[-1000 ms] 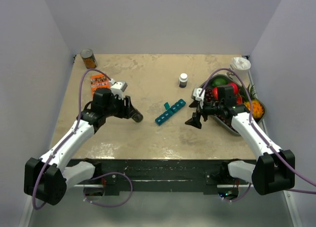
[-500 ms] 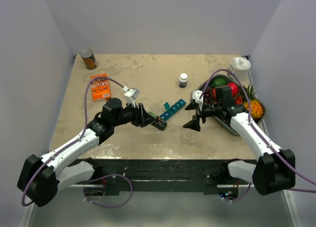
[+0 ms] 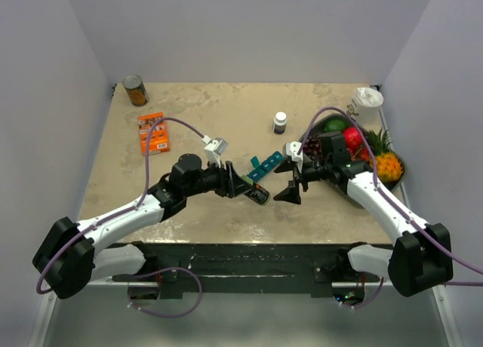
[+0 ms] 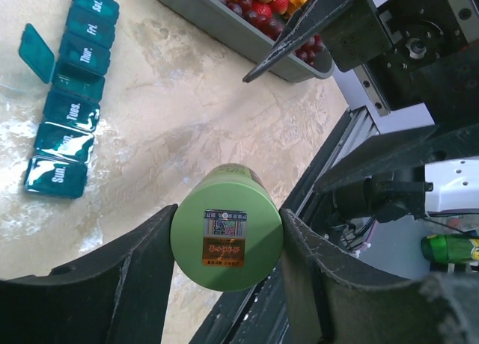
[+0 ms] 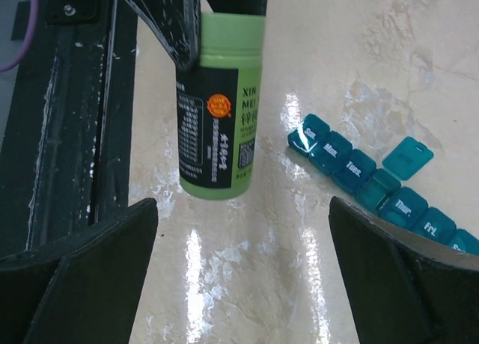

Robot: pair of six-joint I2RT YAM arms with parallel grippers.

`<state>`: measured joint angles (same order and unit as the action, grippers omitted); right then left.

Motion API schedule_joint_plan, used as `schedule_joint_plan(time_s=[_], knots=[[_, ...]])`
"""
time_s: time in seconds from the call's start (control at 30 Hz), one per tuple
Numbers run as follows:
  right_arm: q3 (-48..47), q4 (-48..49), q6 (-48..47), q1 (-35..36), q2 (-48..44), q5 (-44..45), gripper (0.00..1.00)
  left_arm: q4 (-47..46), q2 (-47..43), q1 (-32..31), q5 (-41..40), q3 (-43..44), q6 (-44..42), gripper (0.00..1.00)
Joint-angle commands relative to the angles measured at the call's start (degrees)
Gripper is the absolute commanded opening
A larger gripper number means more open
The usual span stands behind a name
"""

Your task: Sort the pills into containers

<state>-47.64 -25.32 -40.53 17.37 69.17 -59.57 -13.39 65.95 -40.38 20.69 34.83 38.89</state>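
Beige marbled surface (image 3: pixel 211 113) fills the floor of a pale lilac-walled enclosure. Just right of the frame's centre in the top view lie the containers (image 3: pixel 266 166), one slim teal strip slanting from lower left to upper right. The left wrist view shows them at its upper left (image 4: pixel 75 90), with day labels from "Sun." to "Sat." One middle compartment stands open, its lid flipped out sideways. In the right wrist view the strip runs along the right edge (image 5: pixel 382 191).

The left end effector (image 3: pixel 250 188) reaches in from the lower left to the strip's lower end. Its fingers are closed against the sides of a green bottle (image 4: pixel 227 243), which carries a black label (image 5: pixel 221 105).

The right end effector (image 3: pixel 289 181) sits just right of the strip, fingers spread wide with nothing between them; the bottle is just in front of it.

Along the right edge a grey tray (image 3: pixel 355 198) holds mixed fruit. A small dark bottle (image 3: pixel 280 122) with a white cap stands above the strip. An orange box (image 3: pixel 153 132) and a brown tin can (image 3: pixel 136 90) sit at the upper left.
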Motion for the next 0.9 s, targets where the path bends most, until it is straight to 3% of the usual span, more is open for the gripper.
schedule_joint_plan(time_s=[0.0, 0.27, 0.5, 0.63, 0.67, 0.73, 0.77, 0.83, 0.87], knots=[[0.0, 3.7, 2.74, 2.84, 0.97, -1.51, 0.99, -8.49, 1.72, -2.07, -3.1, 3.4, 2.76, 0.0], [0.97, 9.41, 8.19, 7.06, 3.16, 3.22, 0.98, -13.59, 5.85, -5.76, -6.97, 5.25, 6.1, 0.0], [0.27, 9.94, 10.3, 8.74, 5.36, 6.22, 0.84, -14.12, 6.38, -6.55, -10.05, 5.42, 7.16, 0.0], [-0.53, 9.5, 10.74, 9.09, 5.98, 6.49, 0.63, -14.47, 5.24, -6.64, -12.07, 4.38, 7.95, 0.0], [-0.61, 9.33, 10.74, 9.09, 6.15, 6.49, 0.46, -14.82, 5.06, -6.64, -12.25, 4.11, 8.3, 0.0], [-1.05, 8.98, 10.3, 9.18, 6.24, 6.31, 0.27, -15.18, 4.45, -6.64, -12.25, 3.58, 8.57, 0.0], [-1.4, 7.49, 9.6, 9.26, 6.42, 6.14, 0.1, -15.35, 4.36, -6.64, -12.25, 3.41, 8.65, 0.0], [-2.8, 5.73, 7.5, 9.27, 6.86, 5.52, 0.0, -15.7, 3.66, -6.64, -11.81, 2.88, 8.57, 0.0], [-3.25, 3.98, 6.79, 9.27, 6.95, 5.17, 0.0, -16.05, 3.22, -6.64, -11.46, 2.53, 7.96, 0.0]])
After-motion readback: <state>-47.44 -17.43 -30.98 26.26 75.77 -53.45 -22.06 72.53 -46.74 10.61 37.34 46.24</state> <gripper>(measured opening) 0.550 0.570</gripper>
